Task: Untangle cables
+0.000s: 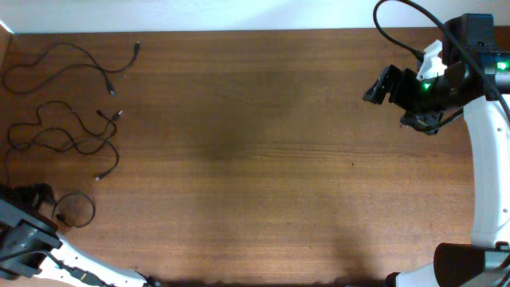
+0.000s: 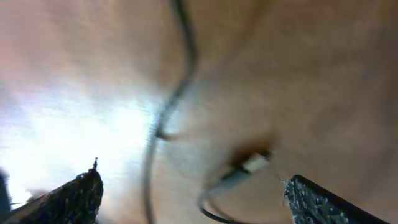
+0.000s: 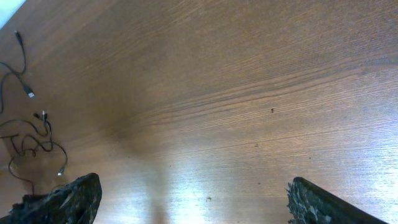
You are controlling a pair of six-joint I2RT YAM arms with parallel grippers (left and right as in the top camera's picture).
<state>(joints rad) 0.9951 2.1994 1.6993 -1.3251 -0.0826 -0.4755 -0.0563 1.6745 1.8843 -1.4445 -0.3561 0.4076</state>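
Three thin black cables lie apart at the table's left side in the overhead view: one at the far corner point(image 1: 136, 49), a wavy one below it point(image 1: 114, 117), and a small loop point(image 1: 92, 209) near the front. My left gripper point(image 1: 38, 195) is open right beside the loop. In the blurred left wrist view, a cable strand point(image 2: 180, 87) and a plug end point(image 2: 252, 163) lie between its spread fingers point(image 2: 193, 190). My right gripper point(image 1: 376, 86) is open and empty over bare wood at the far right point(image 3: 193, 196). The cables also show small at the left of the right wrist view point(image 3: 34, 146).
The brown wooden table point(image 1: 255, 159) runs to a white wall at the back. The thick black cable of the right arm point(image 1: 390, 36) loops above the far right corner. The left arm's white forearm point(image 1: 72, 267) sits at the front left edge.
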